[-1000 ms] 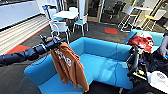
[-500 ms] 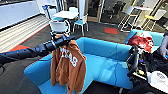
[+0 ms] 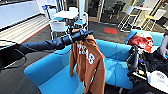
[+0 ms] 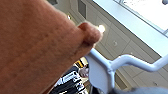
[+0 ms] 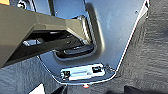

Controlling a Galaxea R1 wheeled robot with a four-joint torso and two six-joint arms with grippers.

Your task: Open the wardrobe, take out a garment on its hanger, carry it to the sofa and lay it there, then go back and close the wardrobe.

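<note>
White block lettering is showing across the chest of the rust-orange long loose shirt (image 3: 86,61), slanting with the folds; it is reading roughly "TEXAS", though its first letters are folding partly away

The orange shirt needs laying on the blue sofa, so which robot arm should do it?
Left, probably. The left gripper holds the orange shirt on its hanger above the blue sofa; the right arm hangs low beside it.
</note>
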